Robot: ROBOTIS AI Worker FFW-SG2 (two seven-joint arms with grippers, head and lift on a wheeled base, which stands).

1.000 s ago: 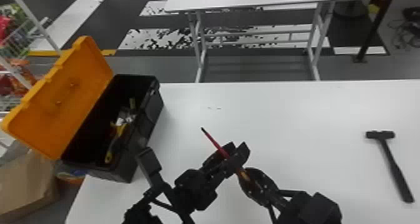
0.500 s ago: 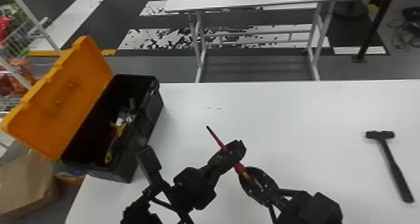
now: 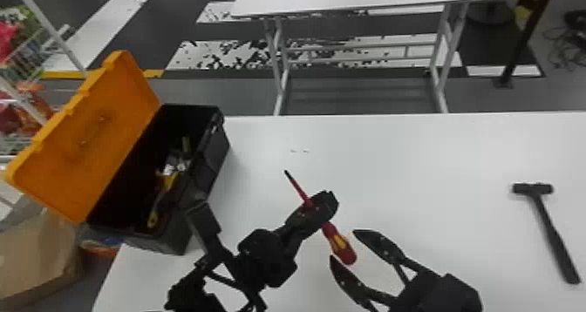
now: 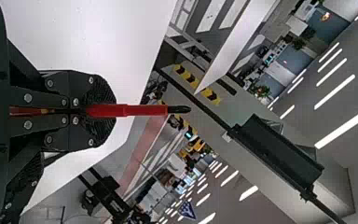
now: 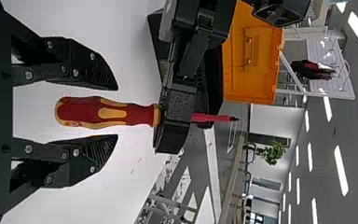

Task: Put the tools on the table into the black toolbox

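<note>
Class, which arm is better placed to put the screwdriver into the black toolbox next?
Left, I'd judge: the left gripper has its jaws shut on the screwdriver, nearer the toolbox; the right gripper, farther off, stands open.

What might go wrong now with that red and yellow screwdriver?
The left pincer holds the screwdriver by its thin red shaft, so it might twist or slip onto the table. The right pincer is open, with fingers on both sides of the handle; it might knock that loose. The left arm also looks close to the toolbox and might bump it.
</note>
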